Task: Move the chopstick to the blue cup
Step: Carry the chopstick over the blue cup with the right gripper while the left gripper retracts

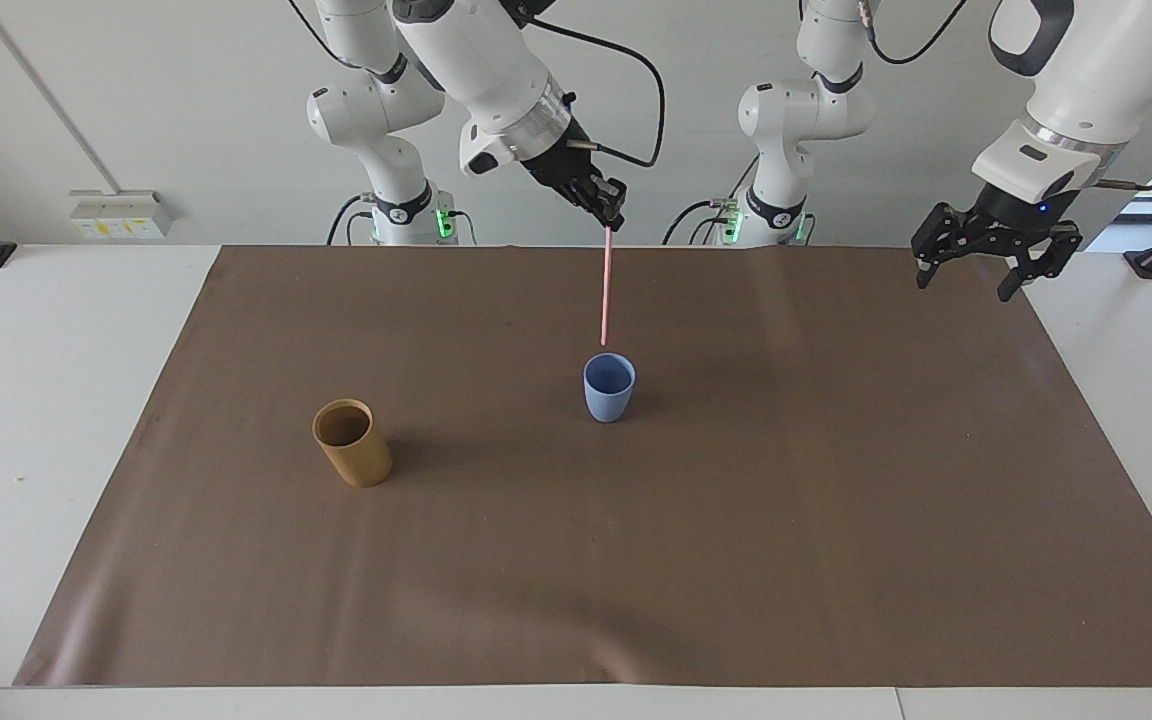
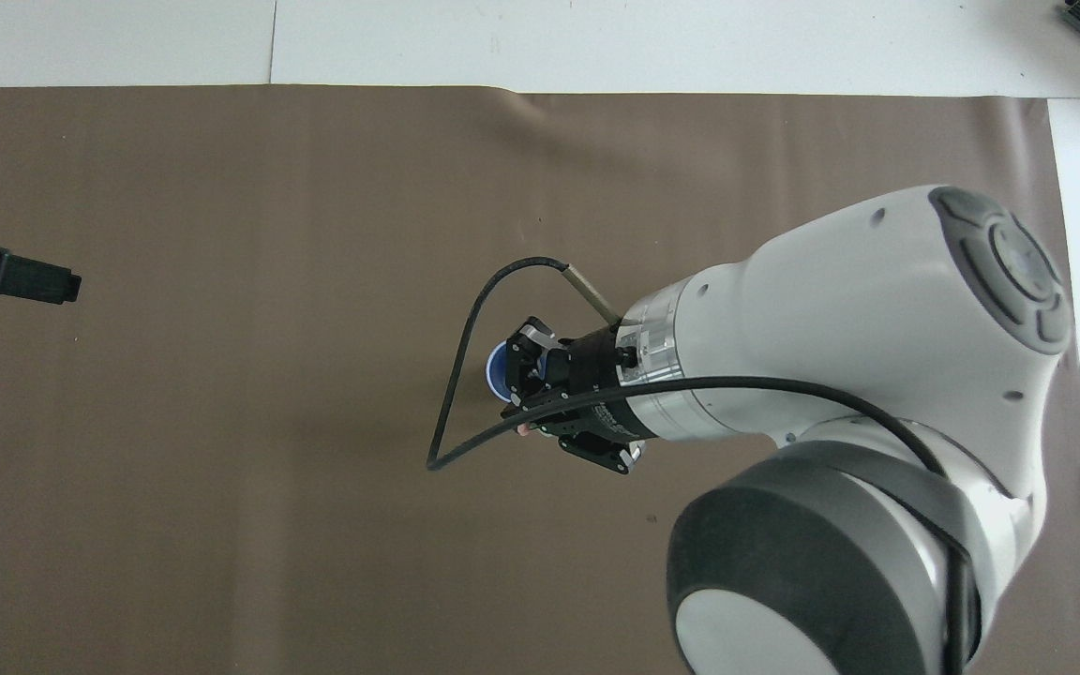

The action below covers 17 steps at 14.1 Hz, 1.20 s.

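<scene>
Directly under the right tool [image 1: 612, 215] the pink chopstick [image 1: 605, 290] hangs upright, its lower tip just above the rim of the blue cup [image 1: 609, 387], with a small gap of air between them. Around that cup the brown mat [image 1: 736, 520] lies bare on every side. The tan cup [image 1: 352, 442] stands well apart toward the right arm's end. The left tool [image 1: 976, 262], jaws spread, waits over the mat's edge, well apart from both cups.
</scene>
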Available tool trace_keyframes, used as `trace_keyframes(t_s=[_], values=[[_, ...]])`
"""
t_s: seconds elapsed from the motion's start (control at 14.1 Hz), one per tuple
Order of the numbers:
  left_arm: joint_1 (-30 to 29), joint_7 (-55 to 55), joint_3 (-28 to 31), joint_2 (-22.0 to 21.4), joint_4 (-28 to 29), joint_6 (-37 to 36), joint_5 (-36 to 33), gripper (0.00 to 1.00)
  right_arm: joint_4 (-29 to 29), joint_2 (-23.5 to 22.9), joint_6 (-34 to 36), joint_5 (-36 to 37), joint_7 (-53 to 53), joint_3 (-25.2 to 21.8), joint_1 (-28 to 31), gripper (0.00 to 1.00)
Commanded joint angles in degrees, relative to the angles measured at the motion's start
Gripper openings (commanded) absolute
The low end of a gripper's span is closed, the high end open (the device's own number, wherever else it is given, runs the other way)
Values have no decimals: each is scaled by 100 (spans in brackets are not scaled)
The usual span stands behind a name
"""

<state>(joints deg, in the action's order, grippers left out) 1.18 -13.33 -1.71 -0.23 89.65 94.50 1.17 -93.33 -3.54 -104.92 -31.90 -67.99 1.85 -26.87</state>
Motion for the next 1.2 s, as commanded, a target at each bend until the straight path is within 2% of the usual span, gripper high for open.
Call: trace_keyframes(t_s=[0.0,0.21,0.42,0.64,0.99,1.06,1.13], values=[[-83,-108,-66,85,-185,-177,-38,100,-44,-304,-283,-211,-47,-27,-134,0],[-74,-99,-84,67,-176,-212,-38,100,-316,-287,-301,-211,5,-27,-143,0],[-65,-38,-101,-11,-97,-641,-47,100,-711,-217,-432,-211,84,-27,-135,0],[-4,-47,-110,-275,236,-881,-82,100,-739,-287,-512,-211,137,-27,-64,0],[14,435,-163,-232,149,-889,-223,100,-862,-533,-986,-211,111,-27,-143,0],[14,541,-206,-232,149,-889,-223,100,-862,-533,-987,-211,111,-27,-143,16],[14,586,-215,-232,149,-889,-223,100,-862,-542,-978,-211,111,-27,-143,71]])
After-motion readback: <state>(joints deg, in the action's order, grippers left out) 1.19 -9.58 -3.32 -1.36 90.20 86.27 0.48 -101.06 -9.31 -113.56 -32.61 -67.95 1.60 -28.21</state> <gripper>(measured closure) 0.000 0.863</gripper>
